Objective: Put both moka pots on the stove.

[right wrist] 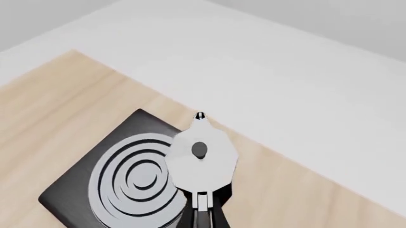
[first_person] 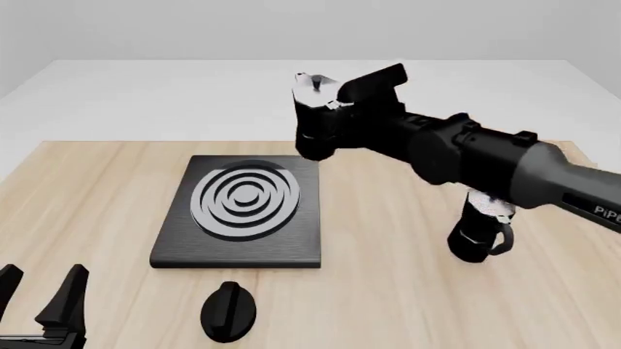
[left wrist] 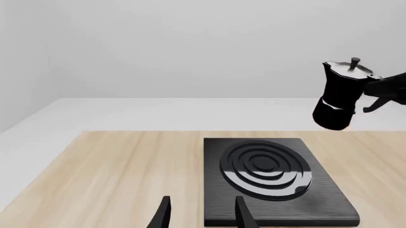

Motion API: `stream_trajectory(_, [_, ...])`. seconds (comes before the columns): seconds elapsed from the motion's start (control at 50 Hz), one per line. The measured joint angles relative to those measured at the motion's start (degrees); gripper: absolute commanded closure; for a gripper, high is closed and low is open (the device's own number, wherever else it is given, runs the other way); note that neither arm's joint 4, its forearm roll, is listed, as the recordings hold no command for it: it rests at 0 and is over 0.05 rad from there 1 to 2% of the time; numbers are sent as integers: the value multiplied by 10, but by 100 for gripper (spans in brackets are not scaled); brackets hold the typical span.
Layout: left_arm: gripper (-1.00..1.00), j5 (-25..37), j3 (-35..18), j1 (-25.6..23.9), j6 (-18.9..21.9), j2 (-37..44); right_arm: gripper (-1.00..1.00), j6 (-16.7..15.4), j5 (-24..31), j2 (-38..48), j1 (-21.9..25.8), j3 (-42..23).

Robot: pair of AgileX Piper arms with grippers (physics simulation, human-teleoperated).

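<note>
We see the right gripper (first_person: 342, 109) clamped on the handle of a small black faceted moka pot with a silver lid (first_person: 316, 116), holding it in the air near the far right corner of the flat black stove slab with silver-grey rings (first_person: 243, 211). The second black moka pot (first_person: 478, 233) stands on the wooden table (first_person: 388, 291), well right of the stove. Our left gripper (first_person: 39, 294) waits low, fingers apart, near the black oval knob (first_person: 228, 311).

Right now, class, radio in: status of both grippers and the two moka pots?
Right gripper holds one black faceted moka pot aloft by the flat black ringed stove. Left gripper open, empty. Second pot on table behind right arm.
</note>
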Motion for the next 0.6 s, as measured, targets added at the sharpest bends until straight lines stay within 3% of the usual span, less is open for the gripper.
stream_trajectory(0.6, [-100,0,0,0,0,0,100,22,142,235,15,-350])
